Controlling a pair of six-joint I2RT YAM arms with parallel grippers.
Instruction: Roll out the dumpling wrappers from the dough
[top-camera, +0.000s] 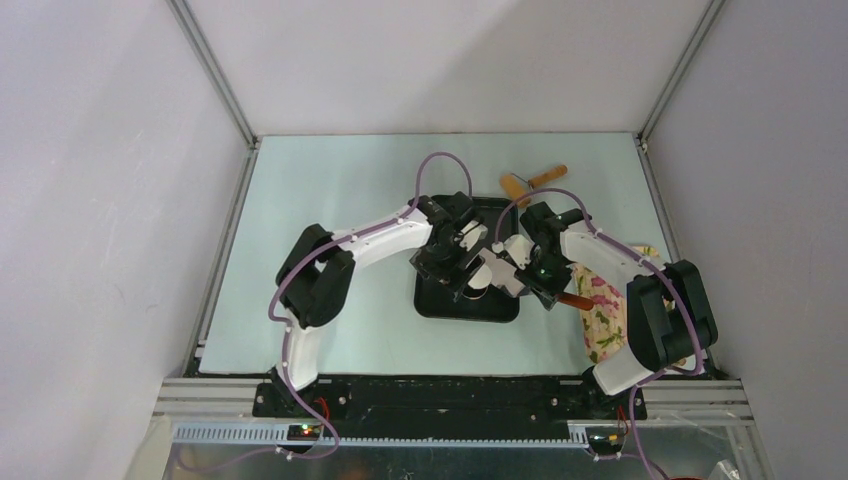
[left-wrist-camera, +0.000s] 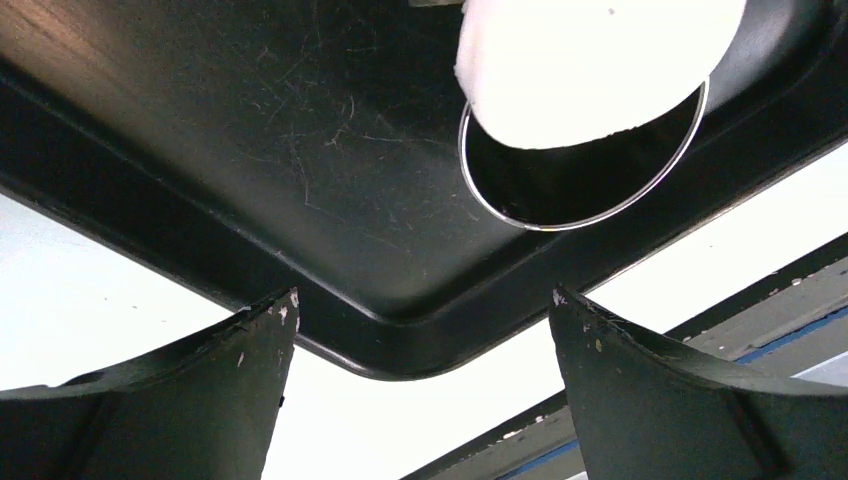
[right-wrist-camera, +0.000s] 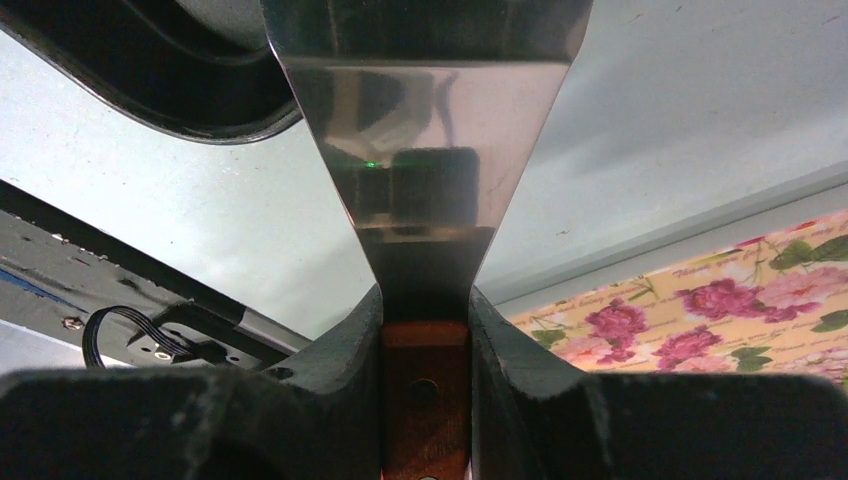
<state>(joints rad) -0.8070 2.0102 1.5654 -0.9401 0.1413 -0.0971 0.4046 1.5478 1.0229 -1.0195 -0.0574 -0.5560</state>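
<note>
The left gripper (left-wrist-camera: 422, 300) stands spread wide with nothing between its 2 dull black, scuffed fingers (left-wrist-camera: 200, 400). It hangs over a rounded corner of the black tray (left-wrist-camera: 250, 150), whose smooth floor shows fine scratches inside a raised rim. Just beyond it the dough (left-wrist-camera: 590, 70) is a flattened white oval, matte, with a rough left edge. In the left wrist view its long axis runs across the picture. It overlaps the thin round rim of the steel cup (left-wrist-camera: 580, 185) in the tray's near part, but I cannot tell whether the 2 touch. The right gripper (right-wrist-camera: 425, 300) is clamped on the red-brown wooden handle of a scraper (right-wrist-camera: 425, 150), whose mirror-bright steel blade flares wider away from the fingers, toward the tray. A floral cloth (right-wrist-camera: 700, 300), pink roses on yellow, lies on the pale table (top-camera: 330, 200) at the right. A wooden rolling pin (top-camera: 535, 182) lies beyond the tray's far right corner.
</note>
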